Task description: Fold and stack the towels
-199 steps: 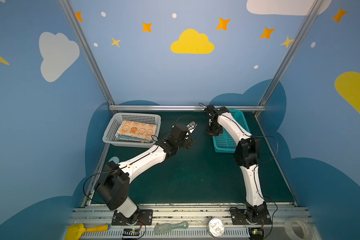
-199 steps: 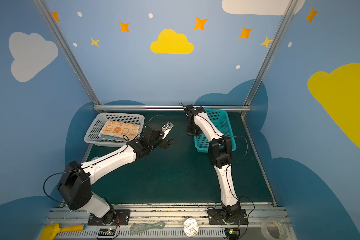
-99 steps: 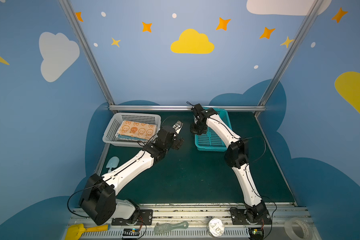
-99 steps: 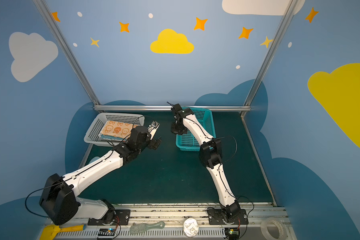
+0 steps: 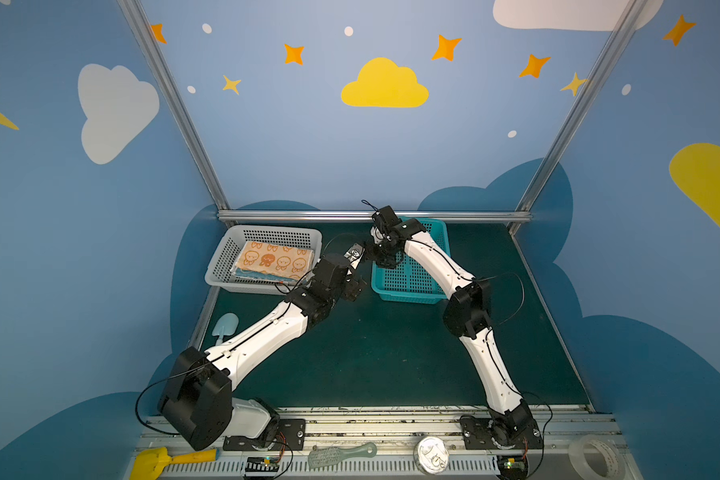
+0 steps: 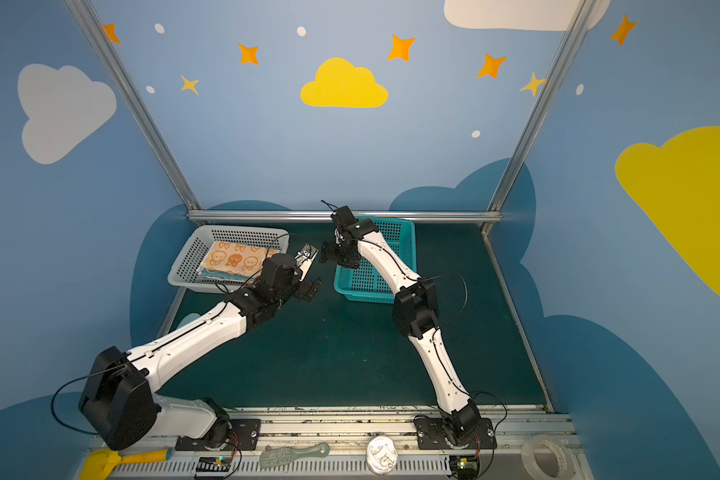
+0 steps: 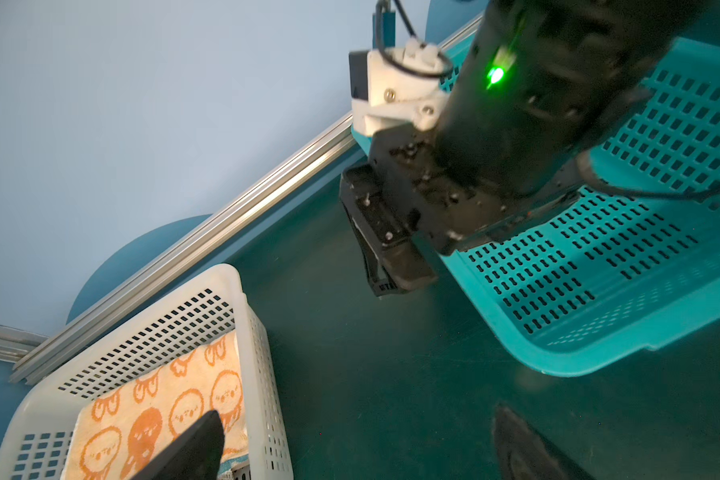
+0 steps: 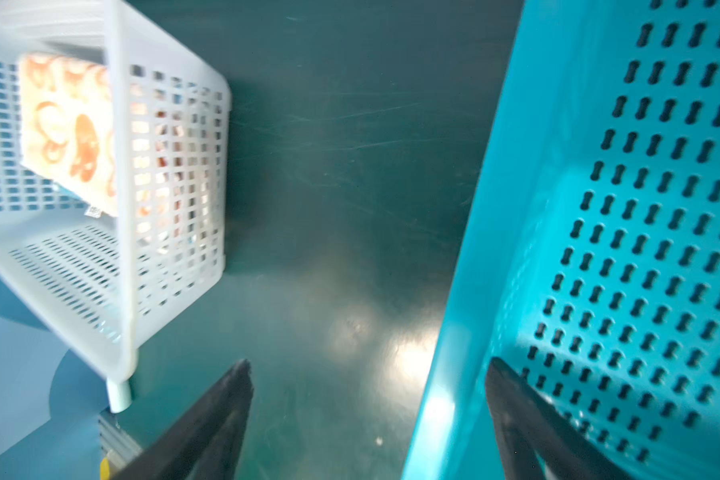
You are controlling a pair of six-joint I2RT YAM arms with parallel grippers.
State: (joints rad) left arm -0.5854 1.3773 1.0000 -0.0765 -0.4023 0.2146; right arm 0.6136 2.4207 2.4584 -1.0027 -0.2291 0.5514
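2 white-shelled arms [image 5: 262, 338] with bulky black joints [image 5: 466, 307].

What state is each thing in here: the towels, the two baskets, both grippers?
towels: folded and stacked, orange rabbit one on top, inside the white basket.
white basket: upright on the table, holding the stack.
teal basket: upright, empty where visible.
left gripper: open, holding nothing.
right gripper: open, one finger on each side of the teal basket's wall.

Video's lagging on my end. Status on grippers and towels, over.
Left gripper open, empty, between white basket and teal basket. Right gripper open, straddling teal basket's side wall. Towels folded, stacked in white basket, orange on top. Nothing in the way.
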